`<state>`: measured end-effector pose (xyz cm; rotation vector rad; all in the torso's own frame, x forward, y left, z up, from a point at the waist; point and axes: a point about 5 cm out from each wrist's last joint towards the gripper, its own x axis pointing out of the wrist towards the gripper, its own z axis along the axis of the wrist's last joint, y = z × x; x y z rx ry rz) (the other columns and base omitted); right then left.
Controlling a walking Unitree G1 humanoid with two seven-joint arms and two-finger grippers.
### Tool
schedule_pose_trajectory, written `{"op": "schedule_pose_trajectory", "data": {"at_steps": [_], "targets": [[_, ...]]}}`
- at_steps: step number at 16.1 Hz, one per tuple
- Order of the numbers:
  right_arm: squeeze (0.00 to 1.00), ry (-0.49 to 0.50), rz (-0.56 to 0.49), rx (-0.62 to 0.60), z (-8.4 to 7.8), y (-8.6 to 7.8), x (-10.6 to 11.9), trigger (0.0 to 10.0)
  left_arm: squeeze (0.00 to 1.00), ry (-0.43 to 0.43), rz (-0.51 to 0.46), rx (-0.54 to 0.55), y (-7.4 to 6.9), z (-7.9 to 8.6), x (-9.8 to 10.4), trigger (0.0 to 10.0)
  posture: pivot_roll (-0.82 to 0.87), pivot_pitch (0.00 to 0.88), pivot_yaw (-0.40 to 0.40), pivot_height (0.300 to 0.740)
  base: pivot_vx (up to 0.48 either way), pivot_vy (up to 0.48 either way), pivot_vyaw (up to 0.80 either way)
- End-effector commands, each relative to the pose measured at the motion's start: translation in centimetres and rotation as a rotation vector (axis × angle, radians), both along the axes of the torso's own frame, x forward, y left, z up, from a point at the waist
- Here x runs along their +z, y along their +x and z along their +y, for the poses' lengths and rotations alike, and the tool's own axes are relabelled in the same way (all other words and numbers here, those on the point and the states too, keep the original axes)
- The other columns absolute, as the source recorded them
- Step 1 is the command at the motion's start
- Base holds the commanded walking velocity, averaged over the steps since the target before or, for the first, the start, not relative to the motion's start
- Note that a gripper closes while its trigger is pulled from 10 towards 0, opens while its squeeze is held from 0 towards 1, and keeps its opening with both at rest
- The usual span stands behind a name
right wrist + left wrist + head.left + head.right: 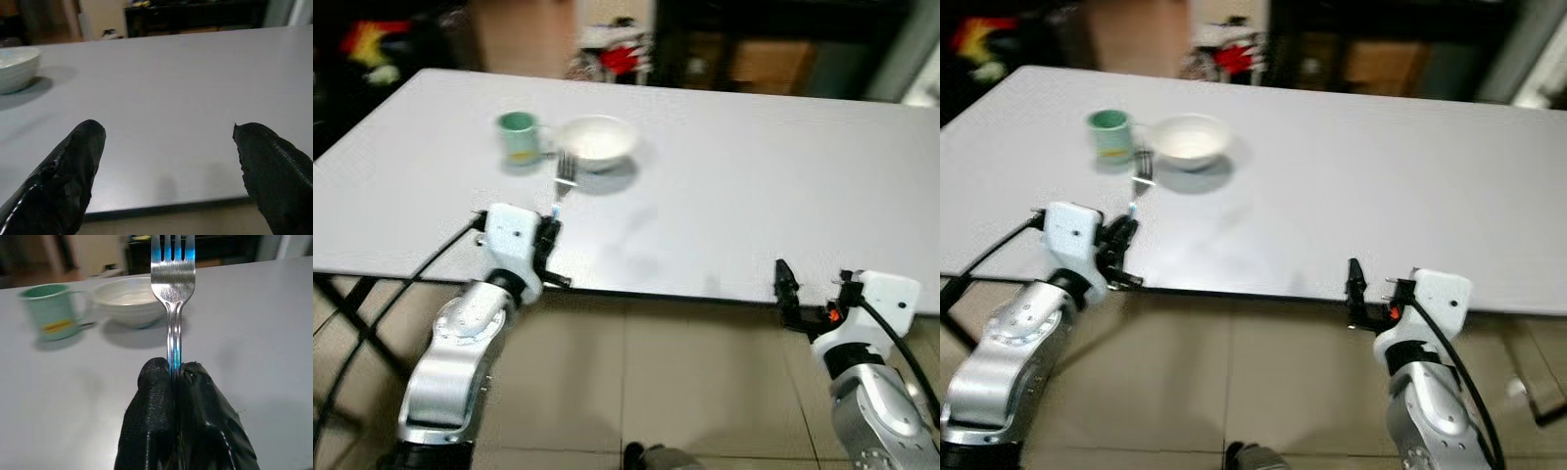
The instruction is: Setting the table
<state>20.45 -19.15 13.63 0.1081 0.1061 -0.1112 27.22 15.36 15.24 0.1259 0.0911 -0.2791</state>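
Fork (pixel 172 281) was clamped by its handle in the left gripper (pixel 175 377), tines toward the bowl (pixel 596 140) and cup (pixel 519 135), upper left of frame. These two seemed set; fork not yet laid. Right gripper (pixel 168 147) waited at the table (pixel 783 186) edge, fingers apart, holding nothing.

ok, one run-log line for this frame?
left claw: shut on fork | right claw: open, table edge | mug, bowl: placed
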Motion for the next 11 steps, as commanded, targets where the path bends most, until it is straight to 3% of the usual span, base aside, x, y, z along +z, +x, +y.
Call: {"op": "schedule_pose_trajectory", "data": {"at_steps": [1, 5, 11], "targets": [[0.00, 0.005, -0.005, 0.005, 0.21, 0.08, 0.21, 10.0, 0.00, 0.007, -0.012, 0.009, 0.18, 0.36, 0.35, 10.0, -0.15, 0.000, -0.020, 0.740, 0.000, 0.330, -0.80], [0.00, 0.000, -0.013, 0.017, 0.26, 0.30, 0.31, 10.0, 0.00, 0.009, -0.013, 0.018, 0.21, 0.54, 0.41, 10.0, -0.15, 0.000, -0.026, 0.740, 0.000, 0.341, -0.79], [0.00, 0.000, -0.015, 0.035, 0.54, 0.31, 0.18, 10.0, 0.00, 0.020, -0.013, 0.022, 0.17, 0.88, 0.52, 10.0, -0.14, 0.000, -0.023, 0.740, 0.000, 0.342, 0.00]]}}
